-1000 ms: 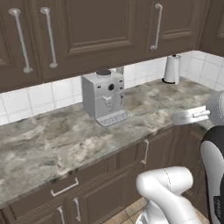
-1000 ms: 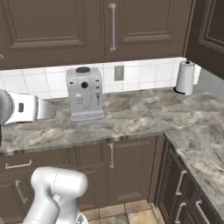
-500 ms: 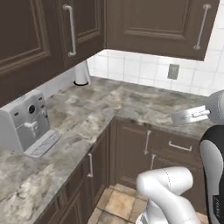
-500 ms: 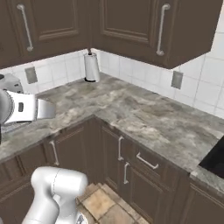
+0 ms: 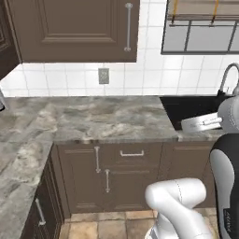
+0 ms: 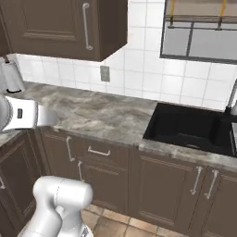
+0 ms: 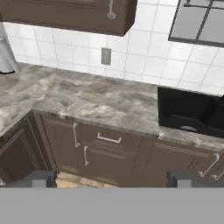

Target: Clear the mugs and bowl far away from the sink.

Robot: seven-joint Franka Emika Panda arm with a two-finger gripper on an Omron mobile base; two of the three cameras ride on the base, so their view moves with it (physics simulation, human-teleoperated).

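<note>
My base has swung round: the sink [image 6: 192, 127] now shows, past bare counter [image 6: 99, 115]. End effector [image 7: 111, 178] open and empty; mugs probably further along.

The bench [image 7: 87, 98] ahead of the pincer [image 7: 111, 178] is grey marble, veined in cream and brown. Right of the pincer the sink [image 7: 188, 111] is flat black, with a chrome tap [image 5: 227, 74] curving above it. The lower cabinets [image 7: 113, 155] are dark brown with silver handles; the upper cabinet [image 5: 74, 30] shares that brown. The wall tiles [image 6: 139, 69] are white with pale grey grout, and a grey outlet plate [image 7: 106, 56] sits on them. The window frame [image 6: 199, 28] is dark grey. The floor [image 5: 102, 228] is tan tile. A white paper roll [image 6: 11, 76] stands far left.
</note>
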